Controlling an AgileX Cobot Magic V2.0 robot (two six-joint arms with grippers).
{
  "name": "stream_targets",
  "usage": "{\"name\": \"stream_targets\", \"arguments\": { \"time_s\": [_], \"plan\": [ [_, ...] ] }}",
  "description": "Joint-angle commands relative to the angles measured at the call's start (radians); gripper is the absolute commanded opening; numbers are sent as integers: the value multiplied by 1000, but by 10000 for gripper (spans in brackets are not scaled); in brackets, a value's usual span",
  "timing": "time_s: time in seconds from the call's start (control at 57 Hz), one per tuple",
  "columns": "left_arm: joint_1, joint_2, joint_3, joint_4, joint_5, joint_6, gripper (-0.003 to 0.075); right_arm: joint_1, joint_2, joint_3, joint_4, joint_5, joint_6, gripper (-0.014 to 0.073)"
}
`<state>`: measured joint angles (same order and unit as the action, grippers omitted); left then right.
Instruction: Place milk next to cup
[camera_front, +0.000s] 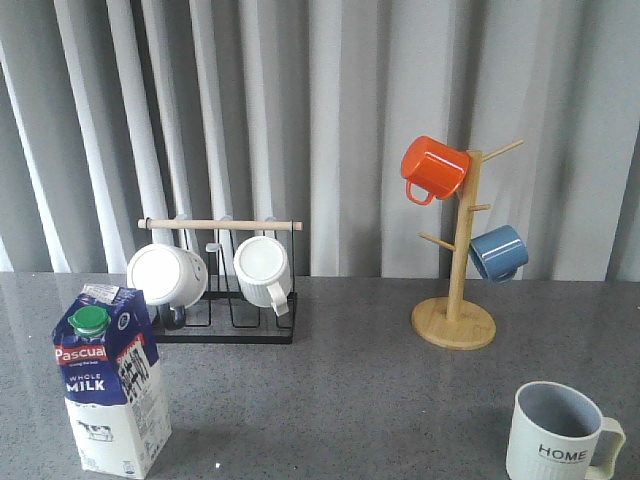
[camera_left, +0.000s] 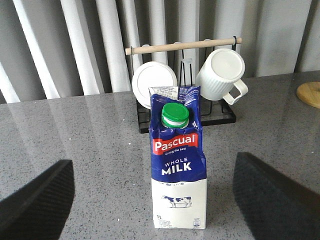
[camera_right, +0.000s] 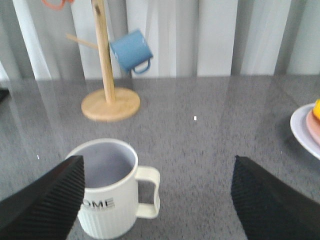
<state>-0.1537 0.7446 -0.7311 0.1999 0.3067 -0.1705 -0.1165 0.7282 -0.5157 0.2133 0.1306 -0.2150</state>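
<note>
Upright milk (camera_front: 108, 385), cup (camera_front: 560, 435) well apart

Milk (camera_left: 179, 167): your tall blue-and-white gable-top carton, green round cap closed, red "Pascual" band, standing upright on the table, centred ahead of your left gripper's spread fingers.

Cup (camera_right: 109, 187): your pale smooth mug marked "HOME", cream handle, grey inside, upright, just ahead of your right gripper, nearer one finger.

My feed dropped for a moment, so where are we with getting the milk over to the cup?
Nothing looks done yet. The milk stands upright at the table's front left, far from the cup at front right. In hand: the left gripper is open, its fingers either side of the carton, not touching. Left: grasp, carry across, set down beside the cup.
</note>
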Motion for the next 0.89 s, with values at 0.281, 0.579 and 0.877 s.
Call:
{"name": "stream_targets", "arguments": {
  "time_s": [0.281,0.579,0.877],
  "plan": [
    [-8,-1,-8,-30,-88,-29,531,-5,200,8,-10,-169,-51,595],
    [-8,-1,88,-30,-194,-36,523,-5,273,147,-16,-458,-63,594],
    [-8,-1,98,-29,-236,-35,523,-5,371,157,-157,-515,-39,594]
  ]
}}
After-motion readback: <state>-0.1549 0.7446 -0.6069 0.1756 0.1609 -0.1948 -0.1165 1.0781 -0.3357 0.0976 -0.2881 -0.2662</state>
